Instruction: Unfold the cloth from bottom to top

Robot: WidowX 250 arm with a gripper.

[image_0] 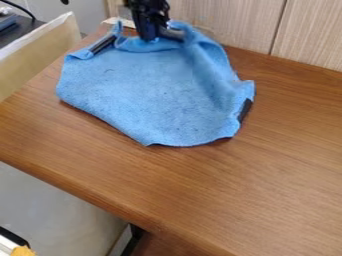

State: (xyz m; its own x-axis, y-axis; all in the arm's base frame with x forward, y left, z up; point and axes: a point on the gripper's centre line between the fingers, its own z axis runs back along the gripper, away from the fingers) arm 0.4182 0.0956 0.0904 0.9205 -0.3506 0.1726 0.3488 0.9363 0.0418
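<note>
The black two-finger gripper (pixel 152 34) hangs at the top edge of a blue fabric cloth (pixel 143 92) — how far open it is, and whether it has hold of the cloth, I cannot tell. The cloth lies on the far part of a brown wood-grain table (pixel 234 200), near a pale wood-grain panel (pixel 234 20) — its upper edge rumpled and raised, its middle mostly spread out, with a dark strip (pixel 245 110) at its right edge.
</note>
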